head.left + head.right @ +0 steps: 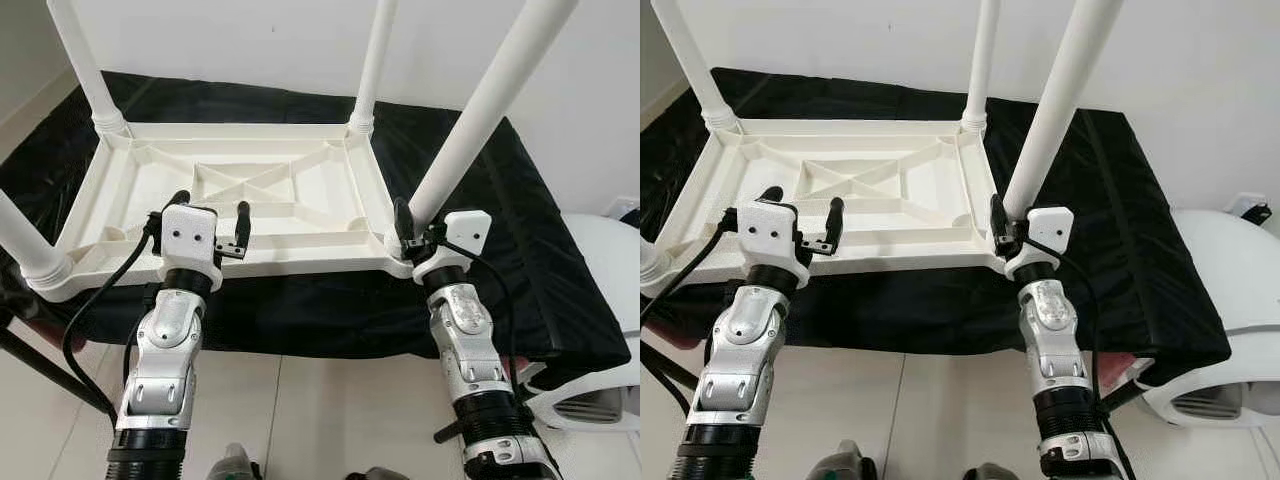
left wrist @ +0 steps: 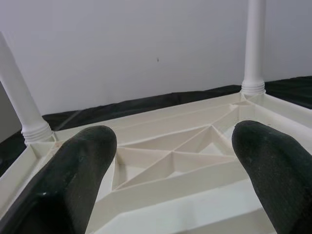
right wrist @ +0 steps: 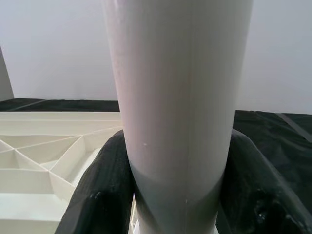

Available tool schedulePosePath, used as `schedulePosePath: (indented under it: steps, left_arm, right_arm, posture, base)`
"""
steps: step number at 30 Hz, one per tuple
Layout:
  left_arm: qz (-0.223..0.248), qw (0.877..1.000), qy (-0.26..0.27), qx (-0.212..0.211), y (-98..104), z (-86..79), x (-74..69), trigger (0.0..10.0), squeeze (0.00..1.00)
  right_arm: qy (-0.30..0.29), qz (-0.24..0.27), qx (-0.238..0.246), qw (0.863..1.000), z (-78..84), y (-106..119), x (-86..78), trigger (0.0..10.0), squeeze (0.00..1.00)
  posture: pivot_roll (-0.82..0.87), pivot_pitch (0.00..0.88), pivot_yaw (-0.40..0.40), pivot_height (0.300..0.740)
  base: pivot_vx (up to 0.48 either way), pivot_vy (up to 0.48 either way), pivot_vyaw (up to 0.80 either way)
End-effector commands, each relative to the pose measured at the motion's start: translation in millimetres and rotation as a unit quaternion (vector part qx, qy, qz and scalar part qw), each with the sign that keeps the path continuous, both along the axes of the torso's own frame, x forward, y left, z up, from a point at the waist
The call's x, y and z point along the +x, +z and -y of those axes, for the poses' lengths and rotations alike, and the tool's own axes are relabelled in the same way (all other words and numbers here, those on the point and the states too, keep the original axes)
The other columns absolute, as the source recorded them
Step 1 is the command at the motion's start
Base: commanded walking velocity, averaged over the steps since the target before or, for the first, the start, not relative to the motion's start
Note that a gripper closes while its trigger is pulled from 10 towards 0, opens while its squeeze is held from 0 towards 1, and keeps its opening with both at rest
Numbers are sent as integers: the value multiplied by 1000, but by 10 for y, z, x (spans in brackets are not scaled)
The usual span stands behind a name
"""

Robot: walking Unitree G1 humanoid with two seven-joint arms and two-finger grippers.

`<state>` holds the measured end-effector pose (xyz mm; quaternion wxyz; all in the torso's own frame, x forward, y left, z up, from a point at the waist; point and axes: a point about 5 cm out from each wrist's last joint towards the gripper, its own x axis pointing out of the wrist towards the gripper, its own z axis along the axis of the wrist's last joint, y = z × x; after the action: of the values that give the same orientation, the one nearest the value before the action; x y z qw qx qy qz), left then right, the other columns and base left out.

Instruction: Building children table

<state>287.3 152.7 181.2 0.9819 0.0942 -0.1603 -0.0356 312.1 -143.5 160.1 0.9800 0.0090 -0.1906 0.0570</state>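
Note:
A white plastic children's table (image 1: 300, 262) lies upside down on a black-covered surface, its legs pointing up. My right gripper (image 1: 420, 226) is shut on the near right leg (image 1: 480, 110) just above its socket; in the right wrist view the black fingers (image 3: 105, 185) press both sides of that leg (image 3: 175, 97). My left gripper (image 1: 211, 210) hovers open over the table's near rim, left of centre, holding nothing. Its wide-apart fingers (image 2: 78, 170) frame the ribbed underside (image 2: 170, 161). The far left leg (image 1: 85, 65), far right leg (image 1: 375, 60) and near left leg (image 1: 25, 245) stand in their corners.
The black cloth (image 1: 520, 240) covers a low platform against a white wall. A white plastic object (image 1: 600, 300) sits on the floor to the right. A dark frame bar (image 1: 40, 370) slants at the lower left. Pale floor tiles (image 1: 320, 420) lie between my arms.

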Motion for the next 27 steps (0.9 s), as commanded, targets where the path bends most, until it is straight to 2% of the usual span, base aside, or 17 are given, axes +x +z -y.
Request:
schedulePosePath:
  steps: [1,8,19,27]
  left_arm:
    - [-5,1000,5,3,-19,-8,28,10000,0]
    - [-4,1000,-9,-1,35,8,117,10000,0]
    - [-18,999,-38,-9,13,65,137,10000,0]
    - [-28,997,-78,2,-42,180,110,10000,0]
  right_arm:
    - [-7,19,0,1000,-5,68,13,10000,0]
    - [-19,23,5,1000,11,52,-18,10000,0]
    - [-23,29,8,999,-2,61,-38,10000,0]
    - [25,33,-2,999,-132,77,-34,10000,0]
  posture:
    - [22,0,-1,740]
    - [-3,0,38,740]
    - [-22,0,75,740]
    - [-22,0,82,740]
  base:
    - [0,0,0]
    - [0,0,0]
    - [0,0,0]
    - [0,0,0]
